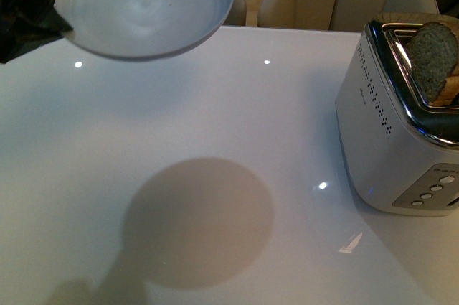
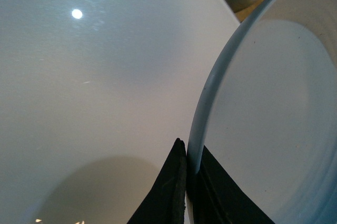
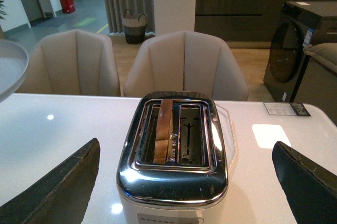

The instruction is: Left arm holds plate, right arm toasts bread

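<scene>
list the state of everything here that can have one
plate, empty, held up off the table by its rim
left gripper, shut on the plate's rim
toaster, upright on the table, second slot empty
bread, standing in one toaster slot, top sticking out
right gripper, open, empty, facing the toaster

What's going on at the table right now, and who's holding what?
The left claw is shut on the rim of the plate, holding it empty in the air above the white table. The bread stands in one slot of the toaster, its top poking out. The right claw is open and holds nothing, with the toaster right in front of it.
</scene>
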